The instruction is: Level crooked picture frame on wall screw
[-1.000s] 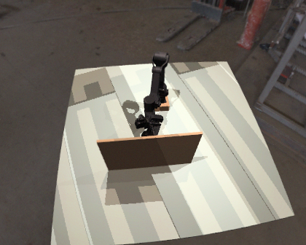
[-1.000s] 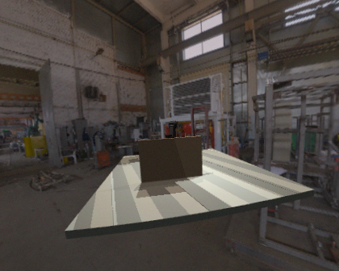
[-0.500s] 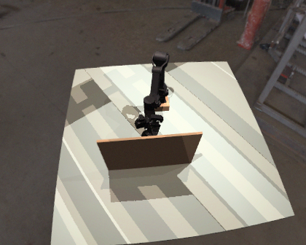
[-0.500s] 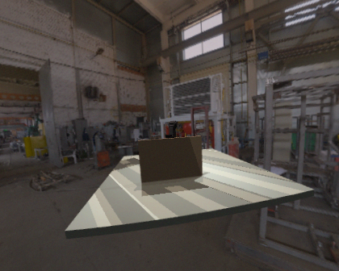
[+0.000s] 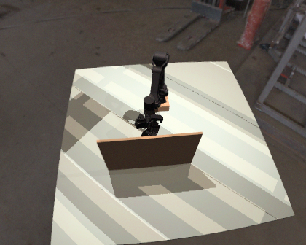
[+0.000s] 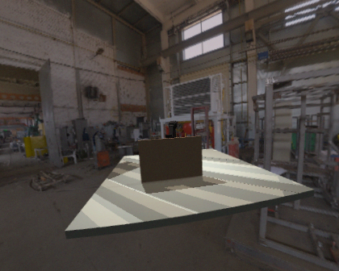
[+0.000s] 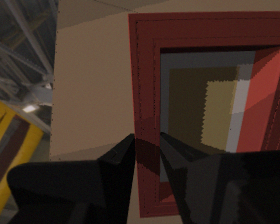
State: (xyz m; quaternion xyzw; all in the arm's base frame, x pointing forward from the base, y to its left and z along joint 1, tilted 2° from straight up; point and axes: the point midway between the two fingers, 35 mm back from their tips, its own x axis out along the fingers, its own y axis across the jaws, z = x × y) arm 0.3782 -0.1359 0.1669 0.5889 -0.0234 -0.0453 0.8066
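The picture frame (image 7: 147,90) has a dark red border around a grey, olive and red picture. It hangs on the tan wall panel (image 7: 91,90) and fills the right of the wrist view. My gripper (image 7: 147,145) is shut on the frame's left red bar near its lower end, one finger on each side. In the top and exterior views only the brown back of the wall panel (image 5: 150,153) (image 6: 171,159) shows; the frame and the screw are hidden behind it. My arm (image 5: 155,98) reaches to the panel's far side.
The panel stands upright near the middle of a striped table (image 5: 226,109) (image 6: 215,189). A small wooden block (image 5: 166,106) sits under the arm's base. Warehouse racks and a pallet jack stand beyond the table.
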